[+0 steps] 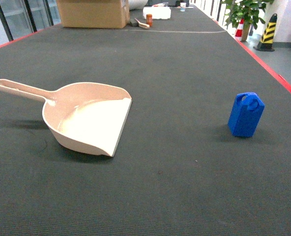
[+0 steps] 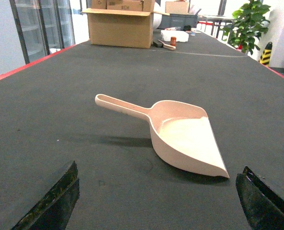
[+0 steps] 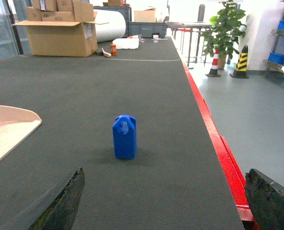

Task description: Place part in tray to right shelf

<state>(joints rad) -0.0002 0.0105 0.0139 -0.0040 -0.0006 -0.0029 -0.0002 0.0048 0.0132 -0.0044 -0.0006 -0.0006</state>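
Note:
The part is a small blue block [image 1: 245,115] with a loop at its top, standing upright on the dark mat right of centre; the right wrist view shows the blue part [image 3: 125,137] ahead and slightly left of my right gripper [image 3: 165,182], which is open and empty. The tray is a beige scoop-shaped pan [image 1: 89,118] with a long handle pointing back left. In the left wrist view the tray [image 2: 185,139] lies just ahead of my left gripper [image 2: 159,191], open and empty. Neither gripper shows in the head view.
The table's red right edge [image 3: 218,143] runs close to the part, with grey floor beyond. A rack with blue bins [image 3: 282,28] stands far right. A cardboard box [image 1: 93,12], small items, a plant [image 3: 223,28] and striped cones are at the far end.

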